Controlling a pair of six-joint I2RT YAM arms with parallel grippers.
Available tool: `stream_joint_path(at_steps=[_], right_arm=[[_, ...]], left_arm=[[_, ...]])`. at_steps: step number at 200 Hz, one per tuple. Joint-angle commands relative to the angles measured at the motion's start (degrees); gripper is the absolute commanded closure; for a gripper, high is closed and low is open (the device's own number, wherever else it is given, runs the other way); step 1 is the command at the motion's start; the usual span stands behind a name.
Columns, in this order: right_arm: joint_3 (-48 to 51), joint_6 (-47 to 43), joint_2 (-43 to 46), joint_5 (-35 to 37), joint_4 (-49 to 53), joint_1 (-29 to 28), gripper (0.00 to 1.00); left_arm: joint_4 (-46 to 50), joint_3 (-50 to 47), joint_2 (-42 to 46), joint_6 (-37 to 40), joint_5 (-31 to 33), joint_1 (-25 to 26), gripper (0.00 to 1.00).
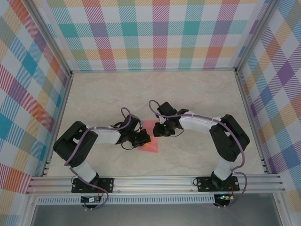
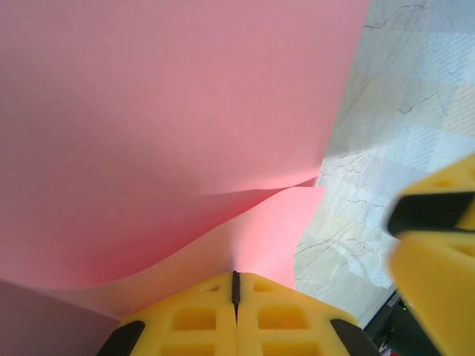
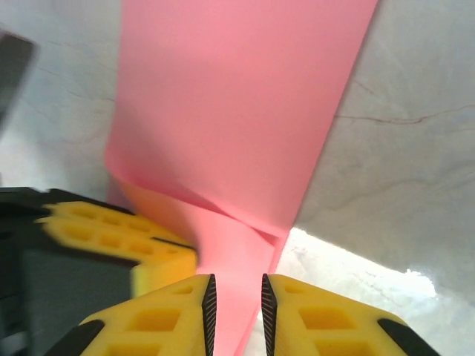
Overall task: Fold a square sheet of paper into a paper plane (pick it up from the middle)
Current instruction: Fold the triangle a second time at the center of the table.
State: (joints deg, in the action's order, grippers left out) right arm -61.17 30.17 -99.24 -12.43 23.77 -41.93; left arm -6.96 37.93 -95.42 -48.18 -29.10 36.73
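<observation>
The square sheet of paper (image 1: 151,141) is salmon pink and lies partly folded at the middle of the table, between both grippers. My left gripper (image 1: 141,138) is shut on its left side. In the left wrist view the yellow jaws (image 2: 235,276) meet with the paper (image 2: 171,126) pinched in the seam, and its upper layer curls over a lower one. My right gripper (image 1: 160,129) sits at the sheet's far right side. Its jaws (image 3: 236,285) stand slightly apart, open, with a strip of the folded paper (image 3: 237,111) running between them.
The table top (image 1: 197,94) is pale marble, walled by checked panels (image 1: 155,33) at the back and sides. The other arm's yellow finger (image 3: 122,236) crowds the right wrist's left side. An aluminium rail (image 1: 155,181) runs along the near edge.
</observation>
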Motion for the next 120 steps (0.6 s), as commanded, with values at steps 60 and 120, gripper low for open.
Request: stream_joint_path(at_steps=[60, 120], right_arm=[[3.80, 4.97, 1.42, -9.41, -4.52, -0.60, 0.94], [6.23, 7.48, 0.09, -11.80, -6.61, -4.23, 0.99]], left_arm=[[6.51, -0.61, -2.04, 0.75, 3.98, 1.04, 0.97], [6.58, -0.93, -2.23, 0.73, 4.37, 1.05, 1.00]])
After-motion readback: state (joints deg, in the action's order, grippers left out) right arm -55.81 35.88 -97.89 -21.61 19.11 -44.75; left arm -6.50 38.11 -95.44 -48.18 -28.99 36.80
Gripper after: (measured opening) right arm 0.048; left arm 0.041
